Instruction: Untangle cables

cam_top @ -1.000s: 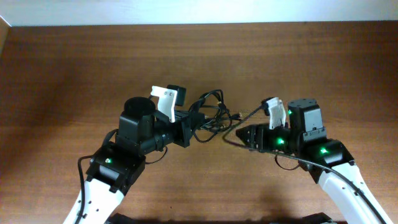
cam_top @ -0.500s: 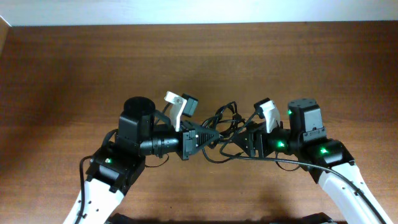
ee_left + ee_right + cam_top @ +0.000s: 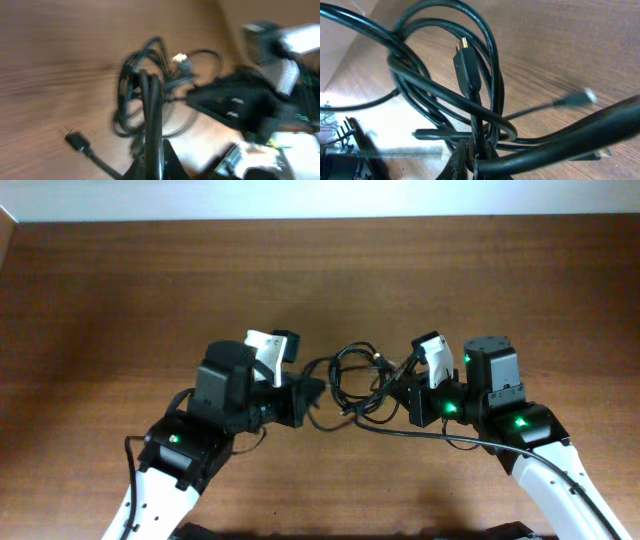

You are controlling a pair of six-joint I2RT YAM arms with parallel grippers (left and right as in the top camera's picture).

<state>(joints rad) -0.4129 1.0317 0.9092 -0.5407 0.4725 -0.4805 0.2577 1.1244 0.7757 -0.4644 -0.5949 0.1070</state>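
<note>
Between the two arms, one strand is clenched by the left gripper and another by the right gripper. The cables are bunched between them over the table. The grippers have been drawn slightly apart, so loosening has likely begun, though the knot remains.

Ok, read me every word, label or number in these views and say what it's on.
No text can be read in any view.
Pale marks on the right claw, left wrist view: too blurred to read.
Nothing printed shows on the cables.
</note>
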